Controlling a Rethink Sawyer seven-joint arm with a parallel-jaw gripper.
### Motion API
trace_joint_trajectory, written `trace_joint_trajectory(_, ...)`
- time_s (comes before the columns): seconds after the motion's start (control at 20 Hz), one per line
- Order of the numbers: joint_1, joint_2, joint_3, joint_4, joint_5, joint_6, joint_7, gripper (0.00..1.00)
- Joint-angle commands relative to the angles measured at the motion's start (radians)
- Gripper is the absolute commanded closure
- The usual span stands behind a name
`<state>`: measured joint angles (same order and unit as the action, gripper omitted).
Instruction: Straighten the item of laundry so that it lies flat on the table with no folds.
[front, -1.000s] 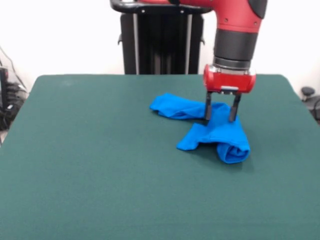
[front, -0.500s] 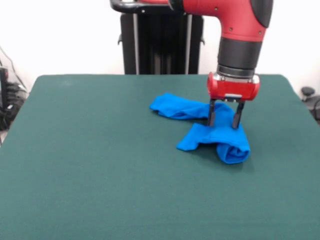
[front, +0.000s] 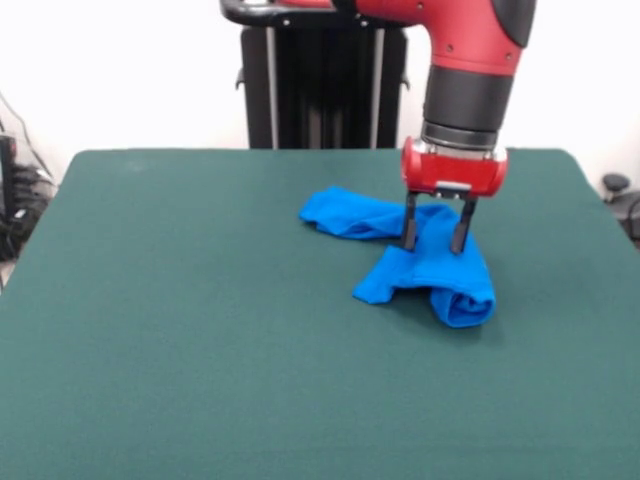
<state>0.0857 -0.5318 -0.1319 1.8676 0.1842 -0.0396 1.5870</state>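
The bright blue T-shirt (front: 420, 262) lies crumpled right of the middle of the dark green table (front: 200, 330). One part stretches to the left, and a rolled fold sits at its near right end. Its print is hidden in the folds. My gripper (front: 434, 244) hangs at a slight tilt from the red arm over the middle of the shirt. It is open, with the two black fingers (front: 409, 222) spread apart and their tips down at the cloth.
The robot's black pedestal (front: 320, 80) stands behind the table's far edge. Cables and gear show past the left edge (front: 15, 200), and a dark object lies off the right edge (front: 615, 185).
The gripper moved a little right and lower, then came back left. Its fingers stay spread. The shirt's rolled right end has shifted very slightly to the left.
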Motion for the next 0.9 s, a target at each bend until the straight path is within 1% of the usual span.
trace_joint_trajectory(0.05,0.006,-0.004,-0.008,-0.03,0.058,0.11,0.203,0.0)
trace_joint_trajectory(0.25,-0.016,-0.005,0.016,-0.007,0.047,0.077,0.21,0.0)
trace_joint_trajectory(0.4,-0.031,0.01,0.035,-0.002,0.038,0.048,0.213,0.0)
trace_joint_trajectory(0.6,-0.041,0.006,0.034,0.009,0.026,0.041,0.206,0.0)
trace_joint_trajectory(0.75,-0.068,0.005,0.041,0.02,0.0,0.028,0.19,0.0)
trace_joint_trajectory(0.9,-0.107,0.035,0.059,0.024,-0.04,-0.028,0.177,0.0)
